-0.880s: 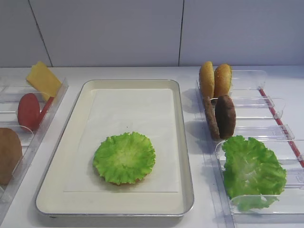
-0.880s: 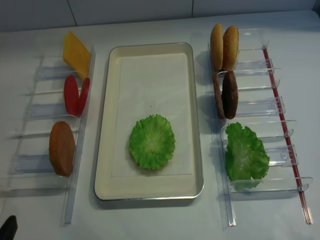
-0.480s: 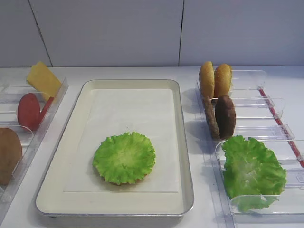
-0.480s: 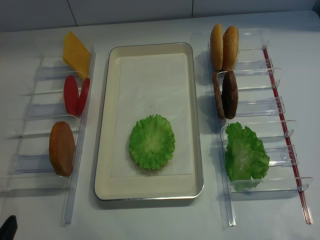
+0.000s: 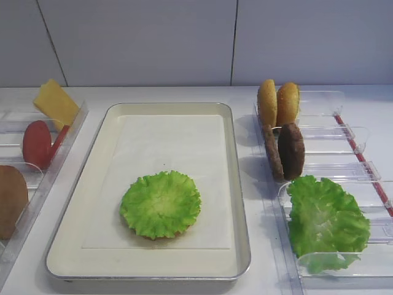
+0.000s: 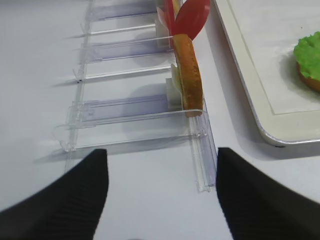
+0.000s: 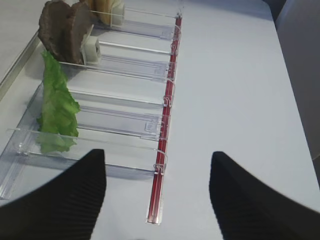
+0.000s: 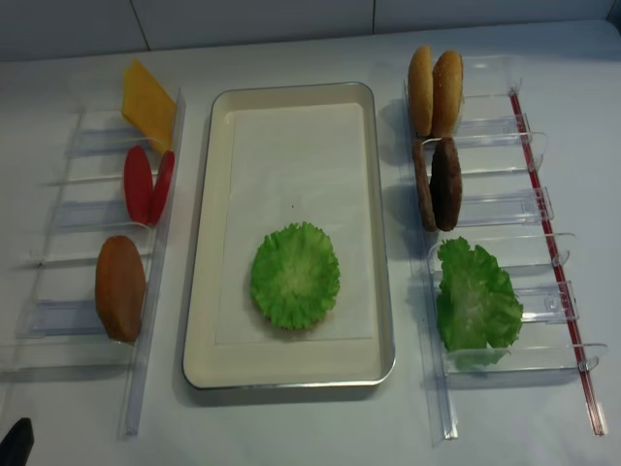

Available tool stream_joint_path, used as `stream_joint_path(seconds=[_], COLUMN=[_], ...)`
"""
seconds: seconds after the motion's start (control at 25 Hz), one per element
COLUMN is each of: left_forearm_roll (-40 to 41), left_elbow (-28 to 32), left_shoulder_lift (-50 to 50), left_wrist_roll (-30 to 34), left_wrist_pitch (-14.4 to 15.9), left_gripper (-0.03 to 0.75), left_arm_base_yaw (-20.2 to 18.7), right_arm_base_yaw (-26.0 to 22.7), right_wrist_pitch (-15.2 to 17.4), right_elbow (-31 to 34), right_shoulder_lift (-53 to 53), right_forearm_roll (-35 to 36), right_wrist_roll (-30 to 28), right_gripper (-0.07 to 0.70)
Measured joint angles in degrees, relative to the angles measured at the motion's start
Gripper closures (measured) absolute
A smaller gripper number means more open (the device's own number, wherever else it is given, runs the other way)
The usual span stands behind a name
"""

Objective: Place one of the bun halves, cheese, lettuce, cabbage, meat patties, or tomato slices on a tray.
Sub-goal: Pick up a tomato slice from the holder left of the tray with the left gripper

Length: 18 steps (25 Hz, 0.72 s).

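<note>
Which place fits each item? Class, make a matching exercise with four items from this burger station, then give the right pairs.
Items:
1. cheese
2. tomato slices
3. patties
4. lettuce leaf on a bun

Places:
A. on the tray
B. right rack, just nearer than the buns
C. left rack, far end
D. left rack, just nearer than the cheese

Pairs: 1-C, 2-D, 3-B, 4-A

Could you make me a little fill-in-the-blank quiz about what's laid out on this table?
1. The lettuce lying on the tray has the colour ____.
2. The tomato slices stand in the clear rack on the ____ side of the tray.
3. The meat patties stand on edge between the bun halves and the spare ____ leaf.
4. In its wrist view, the left gripper holds ____.

Missing words: green; left; lettuce; nothing
</note>
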Motion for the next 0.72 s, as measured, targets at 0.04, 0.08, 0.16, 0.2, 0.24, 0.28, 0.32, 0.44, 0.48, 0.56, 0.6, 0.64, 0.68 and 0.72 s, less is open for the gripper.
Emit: stream_joint_path(seconds=[0.04, 0.08, 0.16, 0.2, 0.24, 0.28, 0.32, 0.44, 0.48, 0.56, 0.6, 0.64, 0.68, 0.72], left_forearm_roll=[0.0, 0.0, 0.0, 0.0, 0.0, 0.0, 0.0, 0.0, 0.0, 0.0, 0.0, -0.3, -0.9, -2.2], left_elbow=[0.0, 0.0, 0.0, 0.0, 0.0, 0.0, 0.0, 0.0, 0.0, 0.0, 0.0, 0.0, 0.0, 0.0], left_shoulder_lift=[0.0, 0.0, 0.0, 0.0, 0.0, 0.0, 0.0, 0.0, 0.0, 0.0, 0.0, 0.0, 0.0, 0.0], left_wrist_roll=[0.0, 0.0, 0.0, 0.0, 0.0, 0.0, 0.0, 0.0, 0.0, 0.0, 0.0, 0.2, 1.0, 2.7], left_wrist_pitch=[0.0, 0.0, 0.0, 0.0, 0.0, 0.0, 0.0, 0.0, 0.0, 0.0, 0.0, 0.0, 0.0, 0.0], left_gripper=[0.293, 0.293, 0.293, 0.293, 0.293, 0.293, 0.293, 0.293, 0.293, 0.293, 0.293, 0.293, 0.295, 0.298], left_arm_base_yaw=[0.0, 0.0, 0.0, 0.0, 0.0, 0.0, 0.0, 0.0, 0.0, 0.0, 0.0, 0.0, 0.0, 0.0], right_arm_base_yaw=[0.0, 0.0, 0.0, 0.0, 0.0, 0.0, 0.0, 0.0, 0.0, 0.0, 0.0, 0.0, 0.0, 0.0], right_wrist_pitch=[0.0, 0.0, 0.0, 0.0, 0.0, 0.0, 0.0, 0.0, 0.0, 0.0, 0.0, 0.0, 0.0, 0.0], right_elbow=[0.0, 0.0, 0.0, 0.0, 0.0, 0.0, 0.0, 0.0, 0.0, 0.0, 0.0, 0.0, 0.0, 0.0], right_shoulder_lift=[0.0, 0.0, 0.0, 0.0, 0.0, 0.0, 0.0, 0.0, 0.0, 0.0, 0.0, 0.0, 0.0, 0.0], right_forearm_roll=[0.0, 0.0, 0.0, 0.0, 0.0, 0.0, 0.0, 0.0, 0.0, 0.0, 0.0, 0.0, 0.0, 0.0], right_wrist_roll=[0.0, 0.0, 0.0, 0.0, 0.0, 0.0, 0.0, 0.0, 0.0, 0.0, 0.0, 0.0, 0.0, 0.0], right_gripper=[0.158, 0.158, 0.158, 0.158, 0.158, 0.158, 0.158, 0.158, 0.158, 0.158, 0.158, 0.158, 0.158, 0.158])
